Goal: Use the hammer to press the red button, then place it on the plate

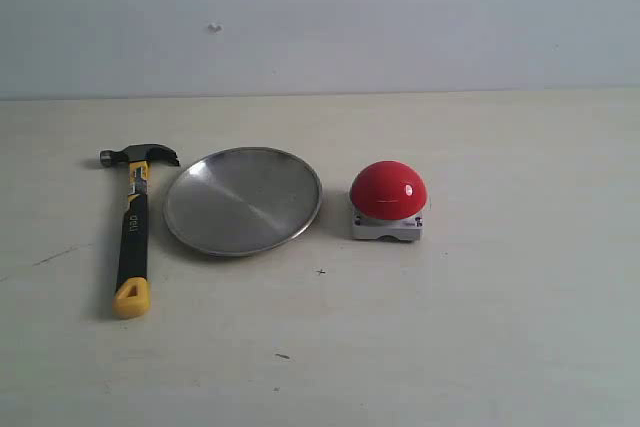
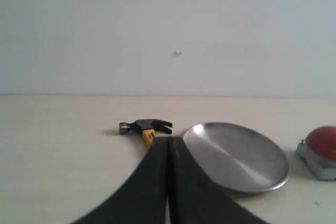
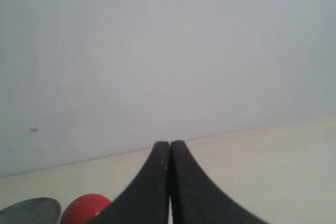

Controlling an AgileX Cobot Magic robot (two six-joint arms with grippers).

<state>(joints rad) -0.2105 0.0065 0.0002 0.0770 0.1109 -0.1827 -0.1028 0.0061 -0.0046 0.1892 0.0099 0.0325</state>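
The hammer [image 1: 133,227] lies flat on the table at the left, dark head toward the back, yellow handle end toward the front. Right of it sits the round silver plate [image 1: 243,200], holding nothing. The red button [image 1: 388,190] stands on its grey base to the plate's right. Neither arm shows in the exterior view. My left gripper [image 2: 169,140] is shut, empty, short of the hammer head [image 2: 145,126], with the plate [image 2: 236,156] and the button [image 2: 323,142] beyond. My right gripper [image 3: 170,144] is shut and empty, the button [image 3: 84,208] and plate [image 3: 29,211] off to one side.
A pale wall [image 1: 320,17] closes the back of the light table [image 1: 500,327]. A small mark [image 1: 214,28] sits on the wall. Bare tabletop lies in front of and to the right of the three objects.
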